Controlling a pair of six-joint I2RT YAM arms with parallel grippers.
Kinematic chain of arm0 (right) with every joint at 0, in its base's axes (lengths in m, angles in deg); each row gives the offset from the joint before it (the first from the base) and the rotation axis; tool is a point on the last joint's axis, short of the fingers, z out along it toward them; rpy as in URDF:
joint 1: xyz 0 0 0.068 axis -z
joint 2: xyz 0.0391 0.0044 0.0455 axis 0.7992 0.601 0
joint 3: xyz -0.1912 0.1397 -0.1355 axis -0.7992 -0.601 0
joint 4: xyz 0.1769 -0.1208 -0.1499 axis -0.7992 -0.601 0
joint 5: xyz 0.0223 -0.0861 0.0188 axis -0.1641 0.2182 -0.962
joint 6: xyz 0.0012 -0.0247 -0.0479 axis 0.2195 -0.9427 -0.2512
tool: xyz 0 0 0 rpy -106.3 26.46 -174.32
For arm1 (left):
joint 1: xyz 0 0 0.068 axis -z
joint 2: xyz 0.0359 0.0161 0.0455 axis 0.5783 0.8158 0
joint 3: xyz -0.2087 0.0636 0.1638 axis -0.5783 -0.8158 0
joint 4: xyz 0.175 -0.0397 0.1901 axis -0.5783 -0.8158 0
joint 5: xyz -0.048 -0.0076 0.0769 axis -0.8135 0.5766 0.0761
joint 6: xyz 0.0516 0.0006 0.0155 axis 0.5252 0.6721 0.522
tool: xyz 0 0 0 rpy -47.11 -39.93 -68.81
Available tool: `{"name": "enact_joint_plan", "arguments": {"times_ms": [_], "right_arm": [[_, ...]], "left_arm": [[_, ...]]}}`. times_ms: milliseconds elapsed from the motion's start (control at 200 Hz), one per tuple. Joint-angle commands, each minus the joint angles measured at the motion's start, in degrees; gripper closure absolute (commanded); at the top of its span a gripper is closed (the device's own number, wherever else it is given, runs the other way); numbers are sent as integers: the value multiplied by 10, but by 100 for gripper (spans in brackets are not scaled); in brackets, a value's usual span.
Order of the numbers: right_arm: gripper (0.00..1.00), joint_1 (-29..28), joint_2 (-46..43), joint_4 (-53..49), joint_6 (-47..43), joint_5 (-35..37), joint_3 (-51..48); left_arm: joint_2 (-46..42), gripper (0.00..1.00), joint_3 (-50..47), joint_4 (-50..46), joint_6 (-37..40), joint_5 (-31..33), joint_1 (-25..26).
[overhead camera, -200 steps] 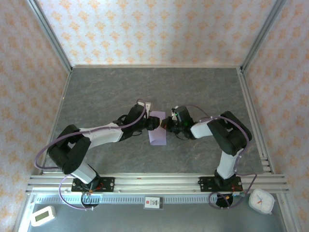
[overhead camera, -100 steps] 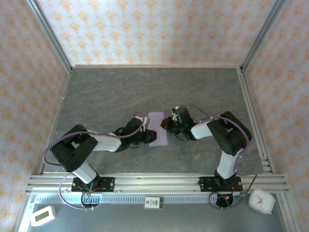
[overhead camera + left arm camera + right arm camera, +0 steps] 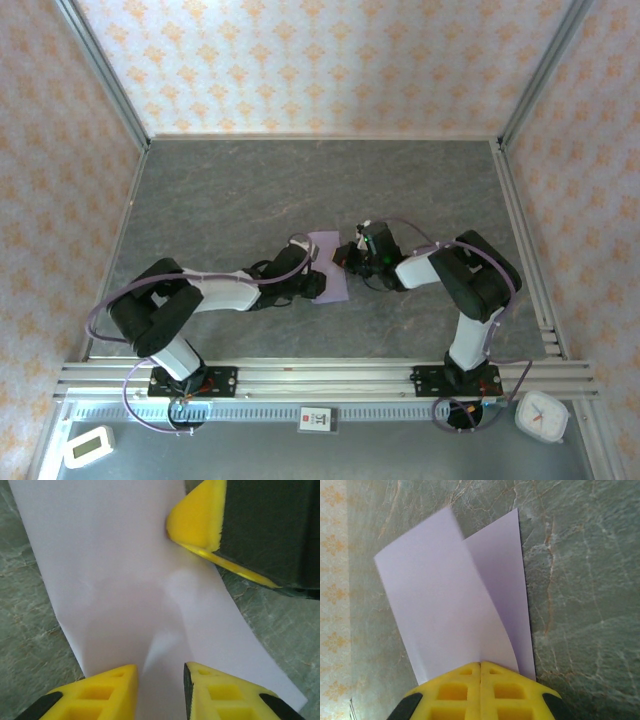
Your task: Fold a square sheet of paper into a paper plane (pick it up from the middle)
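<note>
Top external view: the grey counter [image 3: 250, 190] has both arms meeting at frame centre. The left arm [image 3: 200, 290] has dropped flatter than a second ago. Its left hand [image 3: 314, 285] moved from the sheet's upper left edge down to its lower left edge. The right arm [image 3: 450, 270] hasn't moved, elbow bent at right. The square sheet of paper [image 3: 330, 262] sits at centre of the counter, doubled over into a narrow strip and barely shifted. The move looks like a reach down to the sheet, so it's early folding with no plane shape yet. Right wrist view: the right hand [image 3: 480, 667] is clenched on the paper's edge at bottom of frame, and the top layer curls up off the lower one. Left wrist view: the left hand is low over the sheet, its fingers [image 3: 100, 690] partway apart at bottom of frame. They straddle a raised ridge of paper without pinching it.
</note>
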Motion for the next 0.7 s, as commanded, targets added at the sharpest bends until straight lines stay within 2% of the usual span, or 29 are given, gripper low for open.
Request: {"name": "enact_joint_plan", "arguments": {"times_ms": [0, 155, 395, 551, 696], "right_arm": [[100, -2, 29, -74, 0, 37, -28], [100, -1, 32, -73, 1, 37, -27], [100, -1, 37, -70, 2, 35, -24], [100, -1, 36, -72, 0, 35, -23], [100, -2, 37, -72, -1, 35, -27]], "left_arm": [[-44, 66, 4, 14, -14, -6, 1], [-51, 66, -29, 77, -54, -41, 2], [-13, 67, -96, 177, -101, -73, 7], [-3, 67, -104, 165, -91, -63, 7], [-38, 67, -67, 114, -69, -41, -2]]}}
